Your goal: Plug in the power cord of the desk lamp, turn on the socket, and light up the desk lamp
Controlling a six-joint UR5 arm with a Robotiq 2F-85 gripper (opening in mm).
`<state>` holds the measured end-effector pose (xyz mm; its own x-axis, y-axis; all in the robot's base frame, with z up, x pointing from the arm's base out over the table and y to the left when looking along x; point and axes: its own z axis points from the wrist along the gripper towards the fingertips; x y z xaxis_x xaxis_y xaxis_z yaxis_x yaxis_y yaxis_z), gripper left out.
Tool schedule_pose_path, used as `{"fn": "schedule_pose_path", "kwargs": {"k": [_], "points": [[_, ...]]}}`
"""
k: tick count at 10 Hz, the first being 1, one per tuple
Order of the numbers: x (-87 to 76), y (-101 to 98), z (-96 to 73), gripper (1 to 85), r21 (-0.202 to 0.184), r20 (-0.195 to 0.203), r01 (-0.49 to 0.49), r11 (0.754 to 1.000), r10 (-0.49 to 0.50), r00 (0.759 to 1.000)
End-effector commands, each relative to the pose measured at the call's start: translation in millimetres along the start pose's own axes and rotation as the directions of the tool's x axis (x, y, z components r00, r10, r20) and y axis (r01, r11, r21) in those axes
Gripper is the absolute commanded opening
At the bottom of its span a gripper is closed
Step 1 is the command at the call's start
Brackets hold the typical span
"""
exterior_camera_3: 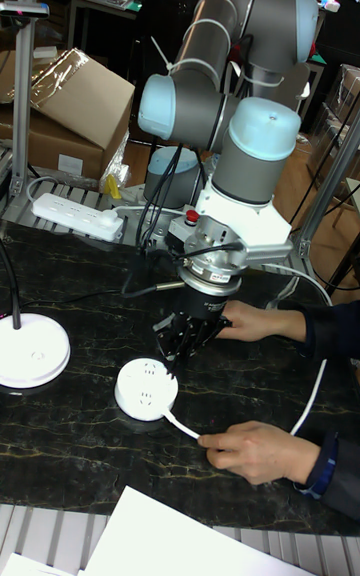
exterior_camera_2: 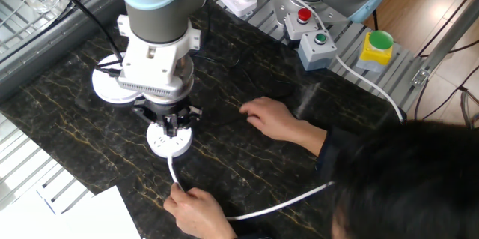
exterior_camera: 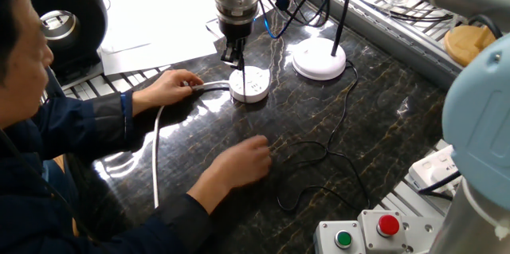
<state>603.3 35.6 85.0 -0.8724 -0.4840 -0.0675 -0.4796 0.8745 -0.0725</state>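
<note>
Your gripper (exterior_camera_3: 178, 344) hangs just above the socket (exterior_camera_3: 146, 389), its fingers drawn together around something small and dark that looks like the plug of the power cord (exterior_camera: 319, 154); you cannot tell for certain from these views that it is clamped. The socket sits near the middle of the table (exterior_camera_2: 247, 171), with the desk lamp (exterior_camera: 319, 58) beside it toward the far edge.

A person's hand (exterior_camera_2: 196, 210) pinches the socket's thick white cable (exterior_camera: 156, 154) close to the puck, and the other hand (exterior_camera: 237, 163) is curled, fingers together, near the loose black loops.

Expect the socket to be light and ready to slide on the polished stone, so it probably needs that steadying. The plug is small, stiff and hard; grip it across its body, not the cord. The cord itself is thin and limp and will drag, so leave it slack while you press down.
</note>
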Motion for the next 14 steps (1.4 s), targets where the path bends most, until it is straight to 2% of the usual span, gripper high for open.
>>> {"fn": "schedule_pose_path", "kwargs": {"k": [1,2,4,5,7,8,10,13,14], "points": [[3.8,18.5,3.3,1.3,-0.036,-0.002,-0.113,0.993,0.113,0.994],[3.9,21.6,4.0,1.3,-0.042,-0.005,-0.139,0.989,0.139,0.99],[7.2,14.2,4.4,1.3,-0.019,-0.032,-0.115,0.993,0.115,0.993],[5.3,14.7,4.8,1.3,-0.021,-0.038,-0.118,0.993,0.118,0.992],[5.8,14.9,3.4,1.3,-0.02,-0.045,-0.126,0.992,0.125,0.991],[3.9,11.6,3.5,1.3,-0.008,-0.036,-0.137,0.991,0.137,0.99],[11.7,21.9,2.8,1.3,-0.037,-0.074,-0.221,0.975,0.218,0.973],[6.6,30.0,2.6,1.3,-0.068,-0.066,-0.27,0.961,0.265,0.962],[4.0,23.1,11.3,1.3,-0.05,-0.059,-0.268,0.962,0.265,0.962]]}}
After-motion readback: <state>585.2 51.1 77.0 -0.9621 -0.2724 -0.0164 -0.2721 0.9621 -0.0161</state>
